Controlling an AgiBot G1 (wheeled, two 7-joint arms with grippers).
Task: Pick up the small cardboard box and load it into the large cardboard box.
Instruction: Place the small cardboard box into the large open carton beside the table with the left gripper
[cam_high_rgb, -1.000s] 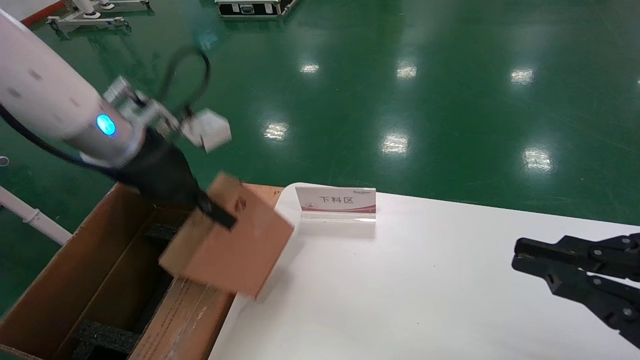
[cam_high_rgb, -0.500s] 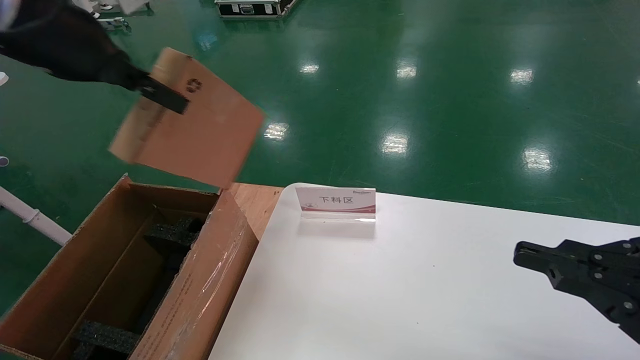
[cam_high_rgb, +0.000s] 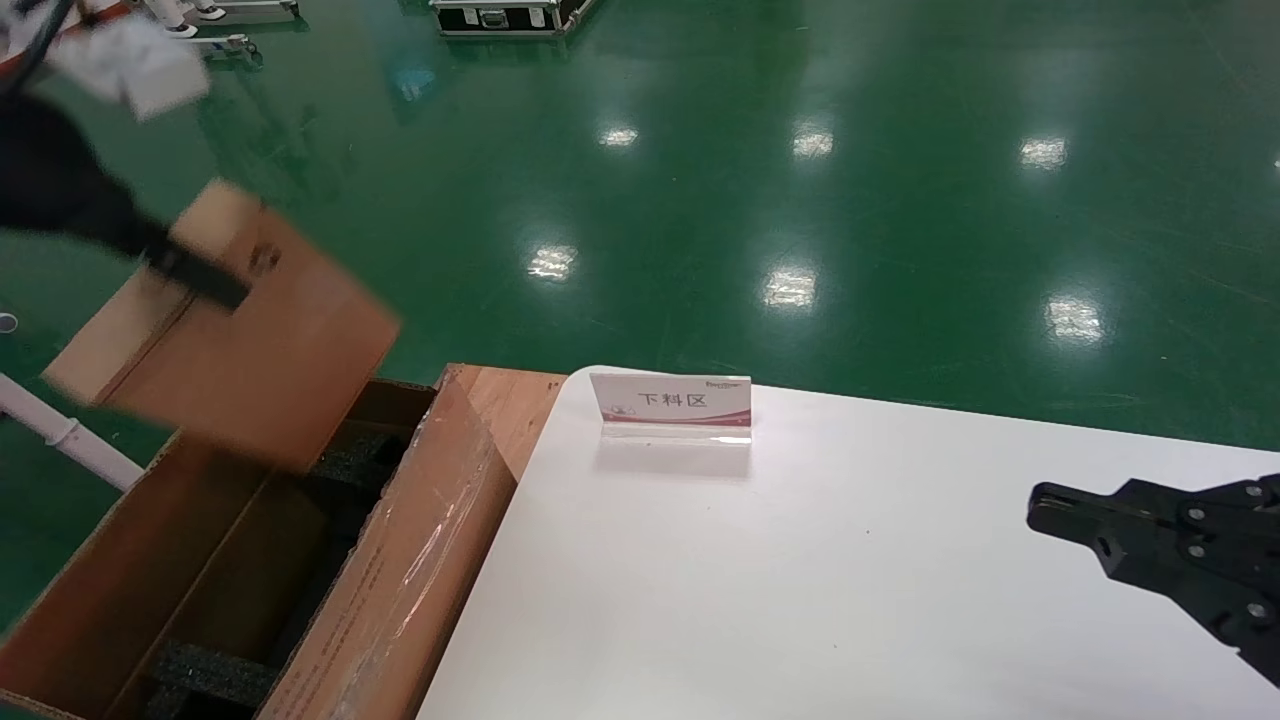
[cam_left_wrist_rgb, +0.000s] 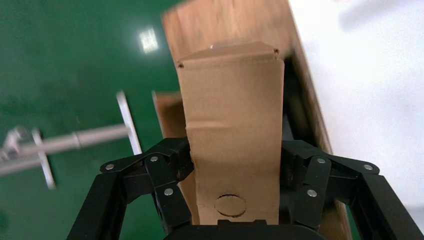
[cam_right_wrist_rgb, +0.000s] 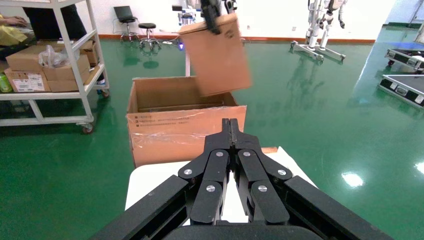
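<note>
The small cardboard box (cam_high_rgb: 250, 345), flat and brown with a dark symbol near its top, hangs tilted above the far end of the large cardboard box (cam_high_rgb: 420, 560). My left gripper (cam_high_rgb: 200, 275) is shut on its upper edge. In the left wrist view the black fingers (cam_left_wrist_rgb: 172, 160) press both sides of the small cardboard box (cam_left_wrist_rgb: 232, 125), with the large cardboard box (cam_left_wrist_rgb: 220, 22) below it. The right wrist view shows the small cardboard box (cam_right_wrist_rgb: 220, 55) in the air over the taped large cardboard box (cam_right_wrist_rgb: 170, 132). My right gripper (cam_high_rgb: 1040, 505) is shut and hovers over the table's right side (cam_right_wrist_rgb: 229, 125).
A white table (cam_high_rgb: 800, 590) carries a small sign stand (cam_high_rgb: 670, 400) near its back edge. A wooden strip (cam_high_rgb: 510, 400) lies between table and carton. Black foam inserts (cam_high_rgb: 210, 675) sit inside the carton. A shelf cart with boxes (cam_right_wrist_rgb: 50, 65) stands beyond it.
The left arm lifted the small box off the carton's table-side wall, carried it high, then swung it left and lower over the carton's far end. The right gripper barely moved.
</note>
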